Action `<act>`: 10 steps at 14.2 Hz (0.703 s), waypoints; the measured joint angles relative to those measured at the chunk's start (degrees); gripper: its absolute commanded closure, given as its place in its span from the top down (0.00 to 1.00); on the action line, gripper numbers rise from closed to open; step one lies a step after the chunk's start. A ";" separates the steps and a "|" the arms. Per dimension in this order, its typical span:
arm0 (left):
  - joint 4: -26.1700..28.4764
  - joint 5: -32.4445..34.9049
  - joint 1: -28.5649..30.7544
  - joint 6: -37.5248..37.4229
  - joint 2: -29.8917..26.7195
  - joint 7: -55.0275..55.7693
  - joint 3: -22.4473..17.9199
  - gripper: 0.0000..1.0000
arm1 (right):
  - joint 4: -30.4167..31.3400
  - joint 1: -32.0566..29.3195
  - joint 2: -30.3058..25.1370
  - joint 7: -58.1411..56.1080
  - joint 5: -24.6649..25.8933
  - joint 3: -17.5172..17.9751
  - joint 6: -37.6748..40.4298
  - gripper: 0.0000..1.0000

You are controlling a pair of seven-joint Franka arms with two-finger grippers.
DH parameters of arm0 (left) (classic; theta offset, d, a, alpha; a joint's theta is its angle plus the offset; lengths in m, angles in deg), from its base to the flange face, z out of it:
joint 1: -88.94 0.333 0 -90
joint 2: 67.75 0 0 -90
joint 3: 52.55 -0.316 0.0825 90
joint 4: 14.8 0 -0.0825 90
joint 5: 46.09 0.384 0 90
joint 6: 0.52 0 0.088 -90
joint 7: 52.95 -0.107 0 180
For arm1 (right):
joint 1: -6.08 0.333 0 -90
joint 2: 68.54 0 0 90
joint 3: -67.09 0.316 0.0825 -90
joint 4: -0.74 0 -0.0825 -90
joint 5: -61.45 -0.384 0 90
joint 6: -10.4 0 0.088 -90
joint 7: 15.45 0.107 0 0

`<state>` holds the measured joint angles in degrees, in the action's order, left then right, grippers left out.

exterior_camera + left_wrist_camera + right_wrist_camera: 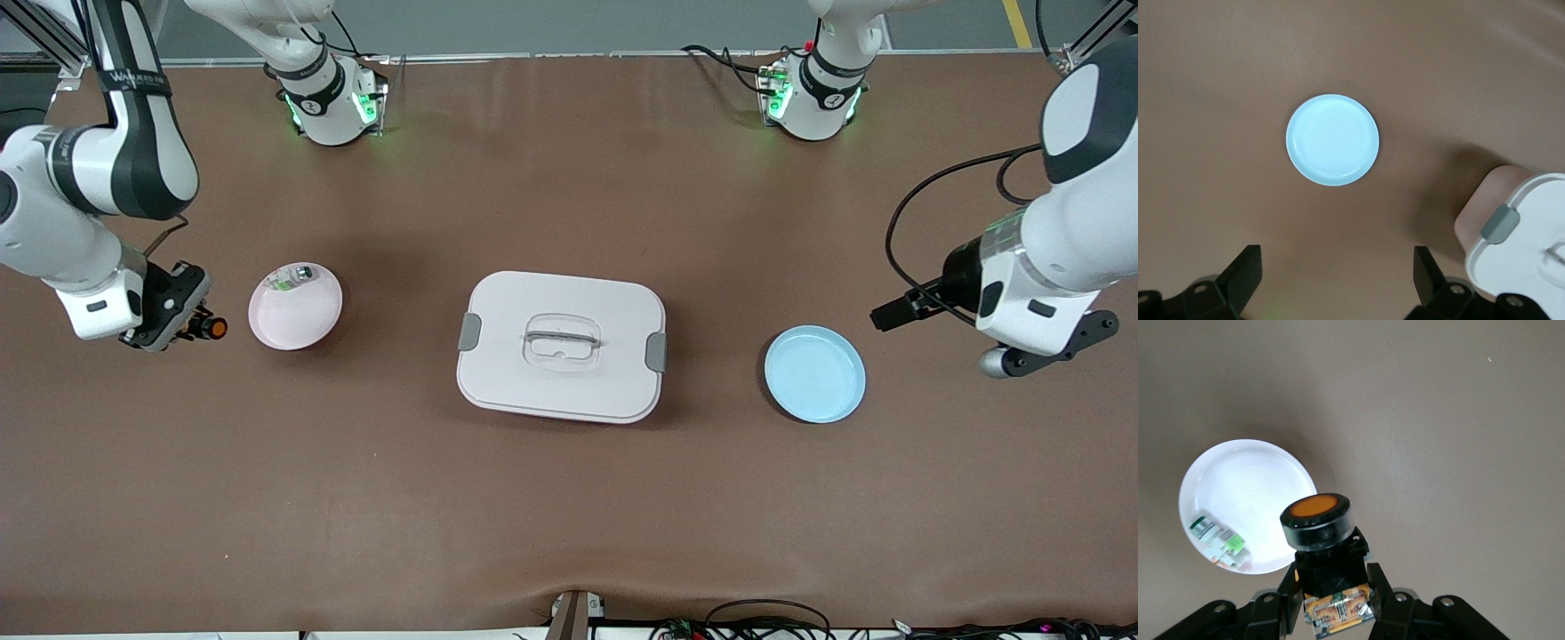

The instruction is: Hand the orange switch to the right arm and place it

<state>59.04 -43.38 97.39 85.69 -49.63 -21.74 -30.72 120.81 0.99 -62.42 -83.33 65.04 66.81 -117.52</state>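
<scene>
Brown table (569, 498): we see the right gripper (182, 324) clamped on the orange switch (212, 328) beside the pink plate (298, 324), handover seemingly done, placing left; left gripper (1040, 356) is moving, spread apart.

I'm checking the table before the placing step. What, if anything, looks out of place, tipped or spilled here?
Nothing stands out. The right gripper holds the orange switch in the air beside the pink plate, which holds a small clear and green part. The lidded container sits closed, the blue plate is bare, and the open left gripper is moving above the table.
</scene>
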 measured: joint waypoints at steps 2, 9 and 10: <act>0.04 0.00 -3.18 -0.13 -1.51 -7.41 -5.68 1.00 | 1.89 0.00 0.66 -0.09 0.01 0.11 -3.19 0.00; 3.19 -0.12 -8.34 -0.41 -5.87 -23.17 -15.49 1.00 | 8.40 0.01 2.09 -0.24 5.97 0.59 -10.81 0.00; 5.07 -0.30 -8.53 -0.38 -7.71 -23.44 -15.49 1.00 | 8.56 0.03 2.80 -0.24 6.48 0.62 -11.17 0.00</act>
<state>64.11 -43.68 88.86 85.31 -57.34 -45.18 -46.21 129.37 1.02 -59.62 -83.57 71.52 67.43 -128.69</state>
